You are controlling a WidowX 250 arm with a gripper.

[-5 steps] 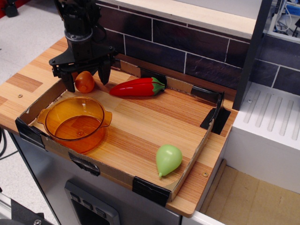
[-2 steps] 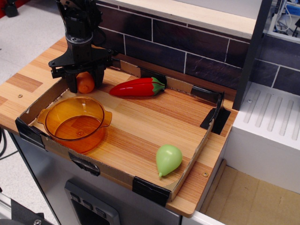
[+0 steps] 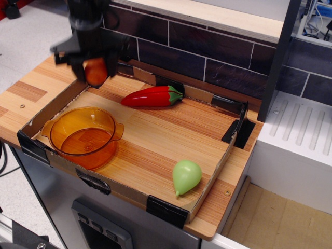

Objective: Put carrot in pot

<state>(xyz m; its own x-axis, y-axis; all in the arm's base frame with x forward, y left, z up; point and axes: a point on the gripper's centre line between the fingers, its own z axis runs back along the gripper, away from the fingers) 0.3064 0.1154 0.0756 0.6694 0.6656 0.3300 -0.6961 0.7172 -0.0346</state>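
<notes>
The small orange carrot [image 3: 96, 71] hangs in the air at the back left of the tray, held between the black fingers of my gripper [image 3: 95, 71], which is shut on it. The carrot is clear of the wood surface. The wide amber transparent pot [image 3: 83, 135] stands at the front left of the tray, below and in front of the gripper, with nothing in it. Motion blur softens the gripper and the arm above it.
A long red chili pepper [image 3: 151, 96] lies at the back middle of the tray. A pale green pear-shaped toy [image 3: 185, 176] lies near the front right corner. Low cardboard walls [image 3: 54, 106] ring the tray. A dark tiled wall [image 3: 207, 57] stands behind.
The gripper closed on the carrot where it lay at the back left of the tray, then lifted it up off the surface. Pot, pepper and green toy have not moved.
</notes>
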